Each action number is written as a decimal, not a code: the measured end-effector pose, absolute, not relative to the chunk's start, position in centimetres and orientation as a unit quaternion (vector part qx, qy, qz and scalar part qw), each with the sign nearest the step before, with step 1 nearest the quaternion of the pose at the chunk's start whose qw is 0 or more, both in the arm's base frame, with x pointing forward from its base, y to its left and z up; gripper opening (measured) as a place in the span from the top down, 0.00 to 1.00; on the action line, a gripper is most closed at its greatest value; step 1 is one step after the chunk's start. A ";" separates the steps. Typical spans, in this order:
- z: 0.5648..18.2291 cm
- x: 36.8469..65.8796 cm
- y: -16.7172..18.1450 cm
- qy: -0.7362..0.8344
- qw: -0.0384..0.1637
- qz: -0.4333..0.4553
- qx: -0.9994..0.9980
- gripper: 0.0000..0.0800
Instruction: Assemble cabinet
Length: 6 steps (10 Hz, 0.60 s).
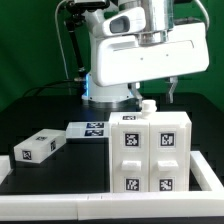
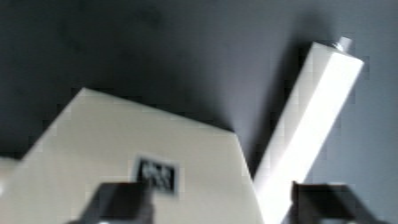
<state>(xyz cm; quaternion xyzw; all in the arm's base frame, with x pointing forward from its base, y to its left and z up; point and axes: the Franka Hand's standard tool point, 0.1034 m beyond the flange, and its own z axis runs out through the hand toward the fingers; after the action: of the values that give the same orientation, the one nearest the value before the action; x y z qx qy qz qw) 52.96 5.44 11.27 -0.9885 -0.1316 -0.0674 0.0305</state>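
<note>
Here the jaws hang spread wide, gripping nothing, above the white cabinet (image 1: 148, 150).

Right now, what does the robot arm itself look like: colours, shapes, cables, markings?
The arm is glossy white, with bulky, rounded housings. Black cables run behind it, and a blue light glows near its base. The gripper ends in two blocky dark grey jaws. No markings on it are legible.
</note>
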 end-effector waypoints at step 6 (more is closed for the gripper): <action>7.2 44.1 -6.3 -0.142 -0.004 -0.057 -0.988 0.00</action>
<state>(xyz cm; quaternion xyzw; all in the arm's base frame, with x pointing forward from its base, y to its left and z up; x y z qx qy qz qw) 44.06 -6.29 7.16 -0.9882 -0.1418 -0.0569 -0.0039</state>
